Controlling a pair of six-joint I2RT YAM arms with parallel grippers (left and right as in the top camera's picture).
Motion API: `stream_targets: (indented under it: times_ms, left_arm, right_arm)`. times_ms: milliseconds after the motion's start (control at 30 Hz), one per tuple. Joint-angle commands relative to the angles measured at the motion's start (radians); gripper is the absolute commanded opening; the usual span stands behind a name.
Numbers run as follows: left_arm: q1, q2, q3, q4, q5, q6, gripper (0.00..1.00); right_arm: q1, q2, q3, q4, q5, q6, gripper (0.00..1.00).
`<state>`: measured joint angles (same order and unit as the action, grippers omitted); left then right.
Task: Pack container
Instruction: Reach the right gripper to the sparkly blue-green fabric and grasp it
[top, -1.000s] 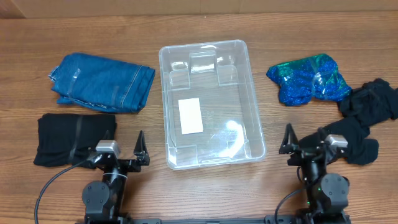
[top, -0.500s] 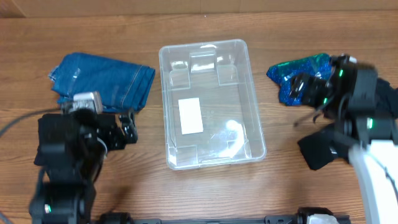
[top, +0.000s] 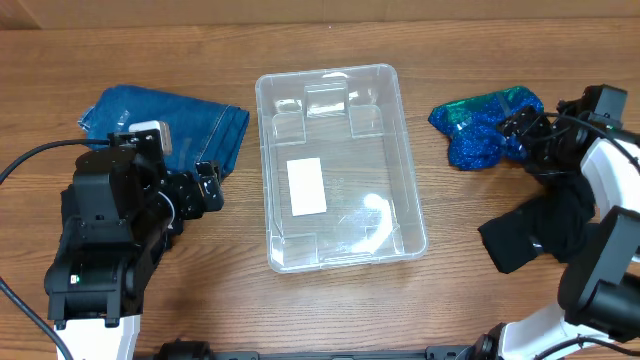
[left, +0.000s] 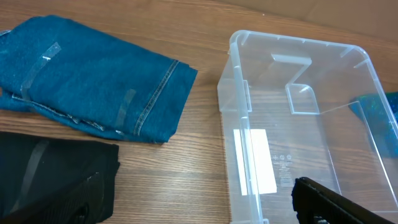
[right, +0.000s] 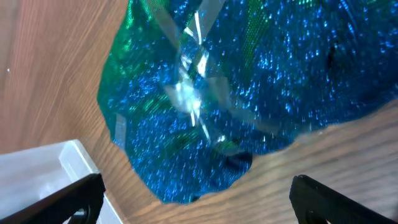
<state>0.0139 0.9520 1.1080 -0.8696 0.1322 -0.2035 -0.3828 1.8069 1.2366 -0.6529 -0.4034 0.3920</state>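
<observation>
Reaching for the first thing to pack looks like the step in hand, since nothing is packed yet. The container (top: 345, 175) sits in the middle of the worktop (top: 450, 60) and it is empty. You can see the white label right through its bottom.

The right claw (top: 522, 132) is over the shiny blue cloth (top: 480, 135), which lies at about 3 o'clock from the container. Its two fingers are spread wide, one on each side of the wrist view, and they hold nothing. How high it hangs above the cloth is hard to tell — maybe quite close.

The left claw (top: 207, 187) is wide open too, and it also holds nothing. It is near the container's 9 o'clock side, just by the corner of the blue jeans (top: 165, 125). A folded black cloth (left: 43, 165) lies at 8 o'clock, partly under the arm. More black clothes (top: 540, 235) lie at 4 o'clock.

Next, the right claw needs to go down and pinch a fat bit of the shiny cloth, not just a thin edge. Then it has to lift the cloth high enough to clear the thick rim, move toward 9 o'clock until it is over the container, and let go — so the cloth drops inside.
</observation>
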Motion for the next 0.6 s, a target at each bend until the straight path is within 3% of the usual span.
stream_targets:
  times_ms: [0, 233, 467, 500, 533, 567]
  left_arm:
    - [0.005, 0.002, 0.028, -0.002, 0.015, 0.016, 1.0]
    - [0.005, 0.003, 0.028, -0.002, 0.015, 0.016, 1.0]
    - [0.005, 0.003, 0.028, -0.001, 0.015, 0.016, 1.0]
    - [0.005, 0.003, 0.028, -0.001, 0.015, 0.016, 1.0]
    - [0.005, 0.003, 0.028, -0.001, 0.015, 0.016, 1.0]
    - [0.005, 0.003, 0.028, -0.002, 0.016, 0.016, 1.0]
  right_arm:
    - [-0.001, 0.003, -0.073, 0.1, 0.019, 0.13, 1.0]
    - [0.002, 0.004, -0.25, 0.459, 0.074, 0.246, 1.0]
    - [0.054, 0.134, -0.256, 0.551, 0.059, 0.249, 0.97]
    - [0.056, 0.135, -0.256, 0.551, 0.058, 0.249, 0.84]
    - [0.056, 0.134, -0.254, 0.552, 0.055, 0.249, 0.65]
    - [0.053, 0.131, -0.25, 0.552, 0.007, 0.249, 0.34]
